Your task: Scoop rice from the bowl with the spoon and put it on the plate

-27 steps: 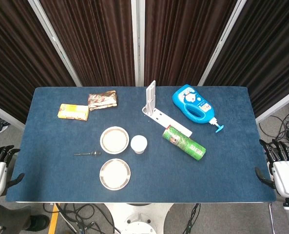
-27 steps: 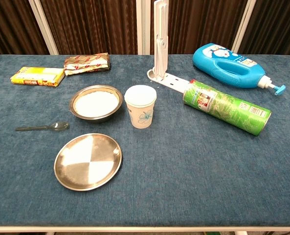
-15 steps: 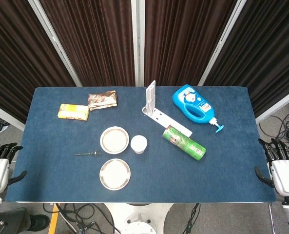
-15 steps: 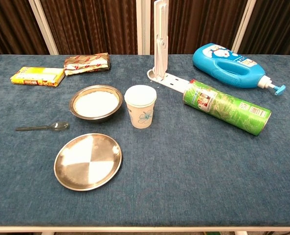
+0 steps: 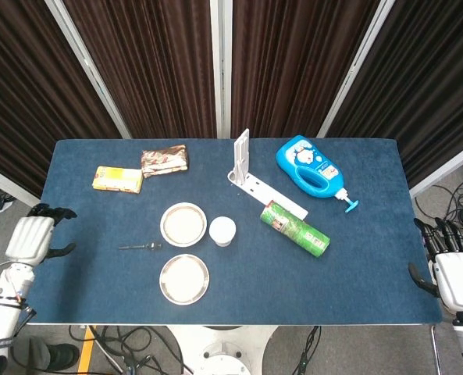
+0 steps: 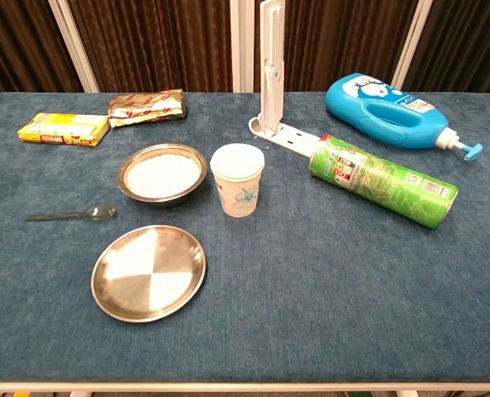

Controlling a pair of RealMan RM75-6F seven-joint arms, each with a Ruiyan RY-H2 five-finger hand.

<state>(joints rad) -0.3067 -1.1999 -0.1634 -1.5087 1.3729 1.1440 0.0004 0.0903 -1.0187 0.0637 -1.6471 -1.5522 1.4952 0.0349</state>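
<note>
Spoon (image 6: 73, 215) at 9 o'clock of rice bowl (image 6: 162, 174), plate (image 6: 149, 271) at 6; left hand (image 5: 31, 238) and right hand (image 5: 450, 273) empty, fingers apart, off-table.

Head view looks steeply down from high; chest view, lower and nearer, shares the table (image 5: 372, 258).

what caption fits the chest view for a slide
Spoon lies untouched left of the empty plate, rice bowl behind it.
</note>
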